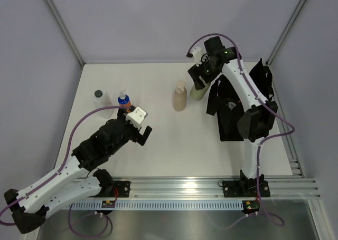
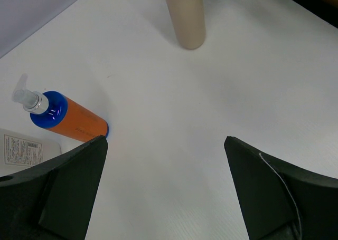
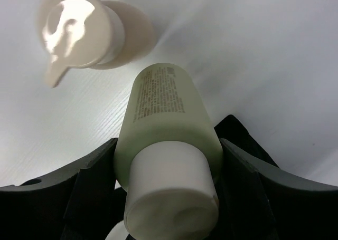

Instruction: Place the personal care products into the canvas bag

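Note:
My right gripper (image 1: 202, 80) is shut on the olive-green bottle with a cream cap (image 1: 199, 92), next to the left edge of the black canvas bag (image 1: 236, 105). In the right wrist view the fingers (image 3: 92, 179) press both sides of that bottle (image 3: 163, 113). The tan pump bottle (image 1: 180, 96) stands just left of it and also shows in the right wrist view (image 3: 79, 29). My left gripper (image 1: 141, 128) is open and empty over the table (image 2: 165, 142). An orange bottle with a blue cap (image 1: 123, 101) stands beside it, seen also in the left wrist view (image 2: 74, 123). The clear bottle with a grey cap (image 1: 100, 98) stands further left.
The tan pump bottle's base (image 2: 186, 18) lies ahead of the left gripper. A fold of the bag (image 3: 240, 137) shows under the right gripper. A metal rail (image 1: 179, 187) runs along the near table edge. Grey walls close in the back and sides.

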Controlling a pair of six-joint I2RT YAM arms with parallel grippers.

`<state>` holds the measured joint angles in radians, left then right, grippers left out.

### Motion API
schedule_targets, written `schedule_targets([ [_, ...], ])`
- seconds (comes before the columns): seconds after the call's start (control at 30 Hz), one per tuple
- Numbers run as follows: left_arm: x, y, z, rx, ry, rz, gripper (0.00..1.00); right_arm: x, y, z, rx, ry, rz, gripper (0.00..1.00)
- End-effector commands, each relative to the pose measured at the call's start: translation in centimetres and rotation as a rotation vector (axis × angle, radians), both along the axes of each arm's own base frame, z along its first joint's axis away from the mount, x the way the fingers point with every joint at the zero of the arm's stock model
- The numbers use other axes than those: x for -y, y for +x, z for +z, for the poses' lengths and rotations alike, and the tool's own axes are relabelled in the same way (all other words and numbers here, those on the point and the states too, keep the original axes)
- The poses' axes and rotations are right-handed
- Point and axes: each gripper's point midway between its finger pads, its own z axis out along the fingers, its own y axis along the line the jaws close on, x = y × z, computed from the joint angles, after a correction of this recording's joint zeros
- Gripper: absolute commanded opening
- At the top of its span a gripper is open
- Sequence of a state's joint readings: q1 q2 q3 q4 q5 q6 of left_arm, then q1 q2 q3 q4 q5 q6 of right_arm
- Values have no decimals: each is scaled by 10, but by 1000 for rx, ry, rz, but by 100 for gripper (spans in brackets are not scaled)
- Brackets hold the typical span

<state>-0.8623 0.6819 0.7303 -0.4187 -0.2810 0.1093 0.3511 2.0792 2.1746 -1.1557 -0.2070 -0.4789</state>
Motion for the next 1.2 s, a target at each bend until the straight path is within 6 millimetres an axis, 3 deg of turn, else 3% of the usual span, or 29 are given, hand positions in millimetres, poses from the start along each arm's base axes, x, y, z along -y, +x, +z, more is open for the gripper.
schedule_targets([
  [0.0, 1, 2, 5, 29, -7, -7, 99, -9, -17, 138, 300, 194, 26, 0],
  [0.27, 2, 4, 0, 20, 9, -6, 99, 3, -73, 235, 496, 330, 63, 0],
  [0.4, 2, 4, -1, 21, 12, -1, 99, 35, -91, 266, 560, 378, 17, 0],
  [0.43, 1, 4, -2, 18, 16, -1, 99, 56, -89, 271, 581, 375, -34, 0],
  [0.47, 1, 4, -1, 22, 16, 1, 99, 65, -97, 280, 603, 390, -34, 0],
  [0.53, 1, 4, -1, 23, 14, 1, 99, 89, -101, 278, 606, 352, -73, 0],
  [0.57, 1, 4, -2, 21, 16, 0, 99, 93, -107, 278, 609, 344, -74, 0],
  [0.63, 1, 4, 0, 24, 11, -2, 99, 101, -111, 257, 554, 317, -84, 0],
  [0.77, 2, 3, 0, 23, 7, -7, 99, 113, -120, 234, 535, 265, -114, 0],
  [0.83, 2, 3, 1, 26, 5, -10, 99, 119, -118, 219, 510, 247, -132, 0],
  [1.17, 3, 1, 2, 24, -8, -20, 99, 189, -80, 172, 456, 53, -312, 0],
])
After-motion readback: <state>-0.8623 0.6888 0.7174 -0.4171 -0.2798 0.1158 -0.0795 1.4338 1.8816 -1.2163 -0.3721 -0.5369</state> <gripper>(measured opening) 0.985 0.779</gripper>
